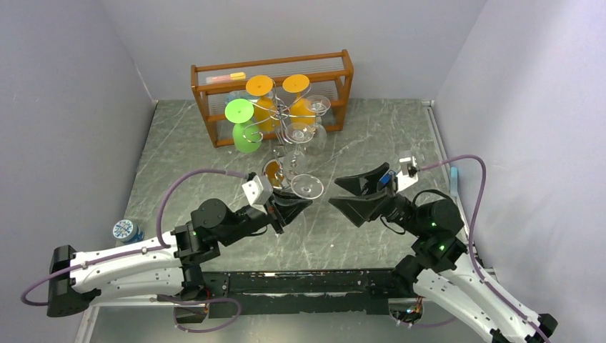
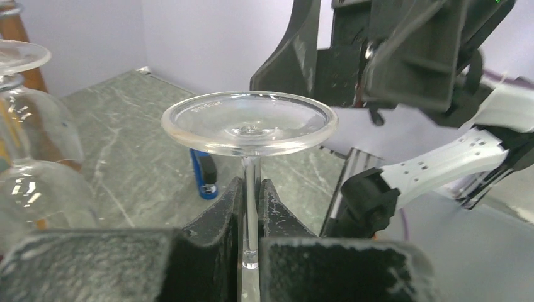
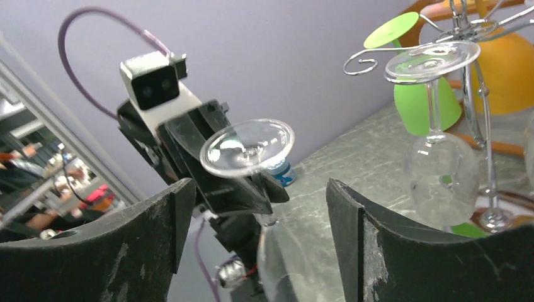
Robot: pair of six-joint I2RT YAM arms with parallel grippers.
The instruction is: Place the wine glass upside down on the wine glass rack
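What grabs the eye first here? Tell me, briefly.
A clear wine glass, foot up, is pinched at its stem by the left gripper mid-table. The right gripper gapes open beside it. Behind, a green glass and orange glasses hang on a wire rack.

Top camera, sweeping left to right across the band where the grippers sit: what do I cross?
small blue-and-white container → left gripper, shut on the wine glass → right gripper, open
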